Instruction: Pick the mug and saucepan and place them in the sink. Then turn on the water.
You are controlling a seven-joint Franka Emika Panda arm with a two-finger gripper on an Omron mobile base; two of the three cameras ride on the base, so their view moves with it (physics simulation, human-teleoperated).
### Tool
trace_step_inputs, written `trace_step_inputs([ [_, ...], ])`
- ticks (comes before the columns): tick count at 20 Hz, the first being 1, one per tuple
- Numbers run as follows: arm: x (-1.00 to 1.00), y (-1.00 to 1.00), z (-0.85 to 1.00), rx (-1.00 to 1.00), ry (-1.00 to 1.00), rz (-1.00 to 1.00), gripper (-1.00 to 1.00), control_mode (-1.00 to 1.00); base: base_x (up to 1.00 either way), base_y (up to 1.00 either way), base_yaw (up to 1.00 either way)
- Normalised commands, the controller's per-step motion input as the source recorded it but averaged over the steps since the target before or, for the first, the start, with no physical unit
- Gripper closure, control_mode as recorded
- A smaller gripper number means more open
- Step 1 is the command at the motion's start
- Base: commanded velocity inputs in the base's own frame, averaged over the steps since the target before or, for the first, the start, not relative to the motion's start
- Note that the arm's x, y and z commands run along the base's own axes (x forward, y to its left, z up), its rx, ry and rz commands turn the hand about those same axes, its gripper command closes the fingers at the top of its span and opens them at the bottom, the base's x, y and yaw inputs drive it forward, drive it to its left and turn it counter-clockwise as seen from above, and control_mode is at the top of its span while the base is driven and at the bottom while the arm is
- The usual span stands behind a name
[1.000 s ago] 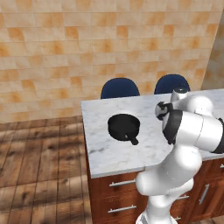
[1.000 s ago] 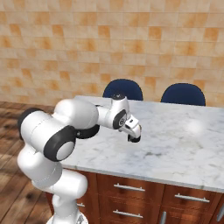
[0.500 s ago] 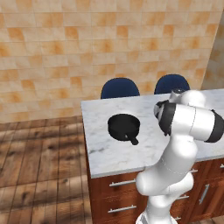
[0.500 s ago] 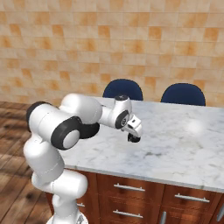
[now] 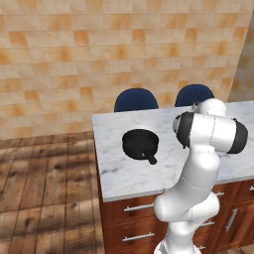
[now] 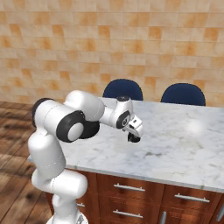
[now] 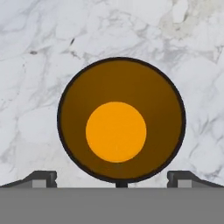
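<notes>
hand wide, empty, poised straight above the mug; handle centred between the fingertips, likely so they can straddle it on the desk.

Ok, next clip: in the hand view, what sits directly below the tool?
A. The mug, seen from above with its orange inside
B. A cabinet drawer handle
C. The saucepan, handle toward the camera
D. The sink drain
A: the hand view looks straight down into the mug, a dark round rim around an orange centre, on the marble counter, with the open tool straddling its handle.
</notes>
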Motion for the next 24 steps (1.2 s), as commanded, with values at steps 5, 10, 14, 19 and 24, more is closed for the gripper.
trace_step_inputs([
  [5,0.00,-0.01,-0.14,0.03,0.01,0.00,1.00,-1.00,0.00,0.00,0.00],
  [10,0.00,-0.03,-0.08,0.01,0.03,-0.01,1.00,-1.00,0.00,0.00,0.00],
  [14,0.00,0.00,0.00,0.00,0.00,0.00,1.00,-1.00,0.00,0.00,0.00],
  [19,0.00,0.12,0.08,0.00,-0.08,0.00,1.00,-1.00,0.00,0.00,0.00],
  [24,-0.07,0.23,0.30,0.00,-0.16,0.03,1.00,-1.00,0.00,0.00,0.00],
])
